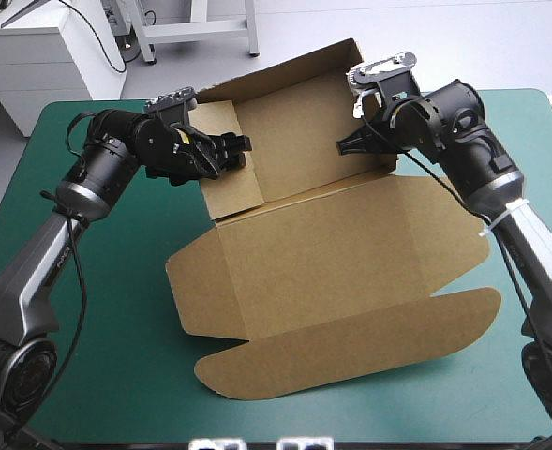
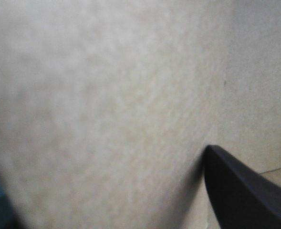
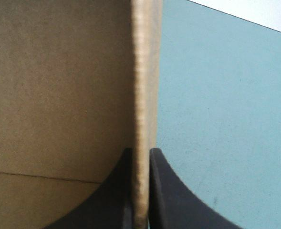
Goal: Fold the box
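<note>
Box (image 1: 332,253): brown, lying mid-tabletop and partly raised; the tray half is sitting at the far side, the lid (image 1: 350,342) is lying flat and pointing toward the near edge.
Long axis: the tray's length is running left to right, its right end skewed slightly farther away.
Walls: the far wall and the right side wall are standing up, the left one is leaning inward over the tray.
Left end effector (image 1: 243,152): I am holding it open at the left side wall; one black finger (image 2: 240,191) is lying against the board, the other is hidden.
Right end effector (image 3: 140,153): I am pinching the right side wall's edge, fingers all but closed on it.
Tabletop (image 1: 116,375): teal-green, showing beyond the right wall.
</note>
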Robot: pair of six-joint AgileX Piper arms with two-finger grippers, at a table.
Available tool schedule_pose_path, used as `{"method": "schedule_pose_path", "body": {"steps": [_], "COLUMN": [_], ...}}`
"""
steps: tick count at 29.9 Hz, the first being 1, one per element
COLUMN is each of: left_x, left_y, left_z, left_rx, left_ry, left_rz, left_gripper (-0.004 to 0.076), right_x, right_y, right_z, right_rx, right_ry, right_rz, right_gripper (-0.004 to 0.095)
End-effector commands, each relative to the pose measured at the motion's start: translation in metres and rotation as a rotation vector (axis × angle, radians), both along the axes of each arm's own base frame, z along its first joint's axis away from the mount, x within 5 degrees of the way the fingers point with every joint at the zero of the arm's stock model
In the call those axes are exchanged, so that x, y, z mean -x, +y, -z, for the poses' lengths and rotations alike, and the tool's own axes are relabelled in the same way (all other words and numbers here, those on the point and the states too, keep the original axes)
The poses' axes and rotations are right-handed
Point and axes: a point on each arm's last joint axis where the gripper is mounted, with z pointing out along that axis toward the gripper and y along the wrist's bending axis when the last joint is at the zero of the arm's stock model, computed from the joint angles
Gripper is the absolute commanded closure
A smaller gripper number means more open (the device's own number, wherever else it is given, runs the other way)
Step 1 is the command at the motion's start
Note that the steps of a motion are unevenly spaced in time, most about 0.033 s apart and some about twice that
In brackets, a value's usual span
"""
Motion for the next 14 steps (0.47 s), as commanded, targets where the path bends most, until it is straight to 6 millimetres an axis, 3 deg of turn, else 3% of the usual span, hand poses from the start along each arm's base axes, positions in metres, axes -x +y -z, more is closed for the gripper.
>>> {"method": "schedule_pose_path", "body": {"steps": [1, 2, 3, 8, 14], "left_x": [0.014, 0.014, 0.014, 0.019, 0.020], "left_y": [0.004, 0.005, 0.007, 0.011, 0.013], "left_z": [-0.038, -0.041, -0.044, -0.054, -0.052], "left_rx": [0.079, 0.092, 0.106, 0.110, 0.063], "left_ry": [-0.143, -0.155, -0.179, -0.225, -0.216], "left_rz": [-0.014, -0.035, -0.052, -0.072, -0.074], "left_gripper": [0.0468, 0.0637, 0.0722, 0.0732, 0.0732], "right_x": [0.016, 0.016, 0.015, 0.012, 0.009], "right_y": [-0.010, -0.010, -0.011, -0.016, -0.016], "right_z": [-0.035, -0.034, -0.032, -0.028, -0.023], "right_rx": [-0.047, -0.039, -0.025, 0.012, 0.018], "right_ry": [-0.131, -0.128, -0.120, -0.103, -0.077], "right_rz": [0.011, 0.017, 0.029, 0.089, 0.100], "right_gripper": [0.0920, 0.0921, 0.0921, 0.0922, 0.0922]}}
